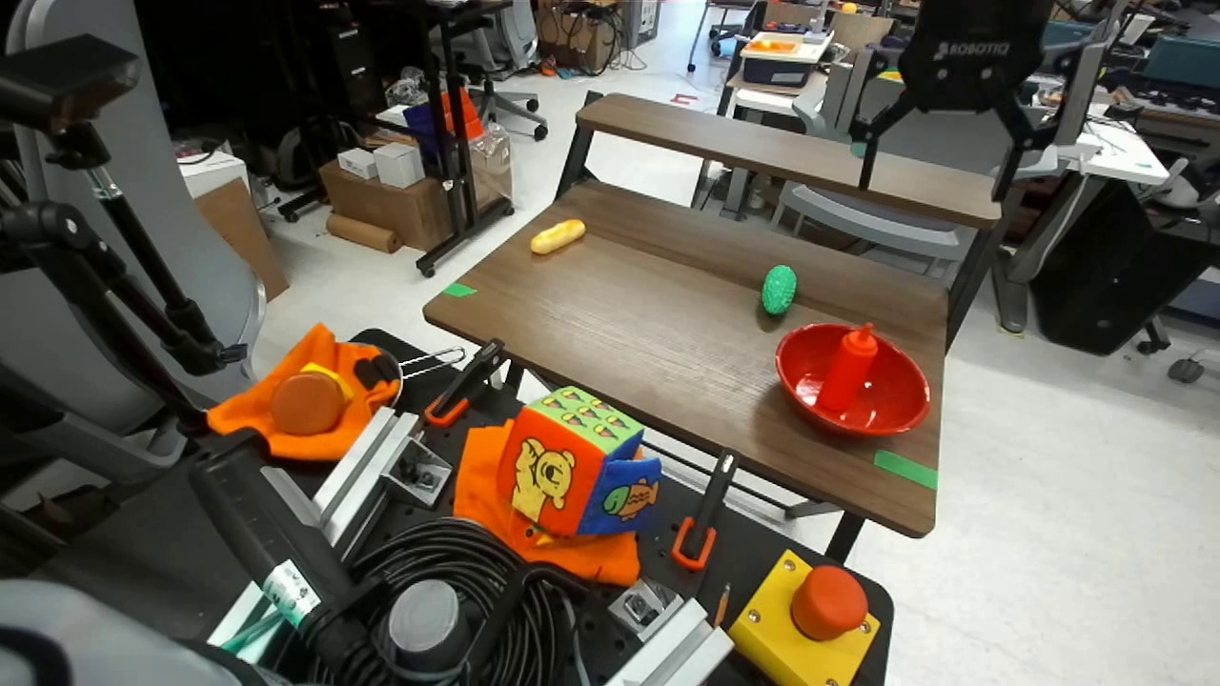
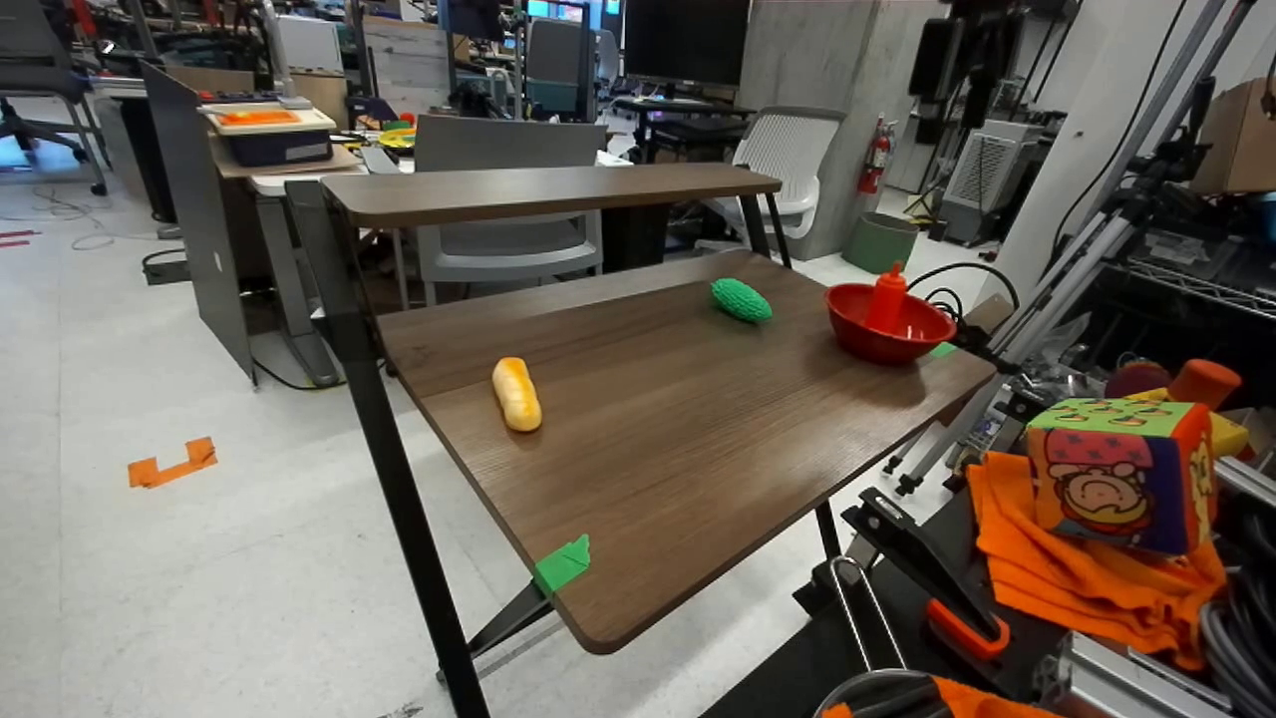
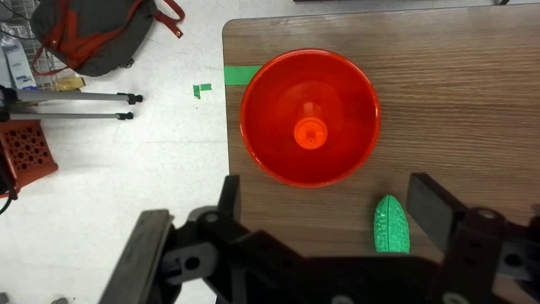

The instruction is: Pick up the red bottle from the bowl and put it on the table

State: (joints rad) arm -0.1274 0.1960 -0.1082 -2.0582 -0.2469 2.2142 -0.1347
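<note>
The gripper is hanging higher than the red bottle and well apart from it, its two fingers standing spread. The bottle is standing inside the red bowl, which is resting on the table. In the wrist view, the bottle is showing beyond the fingers, sideways between them.

Red bottle upright inside red bowl on brown table

The black claw bears pale ROBOTIQ lettering.
</note>
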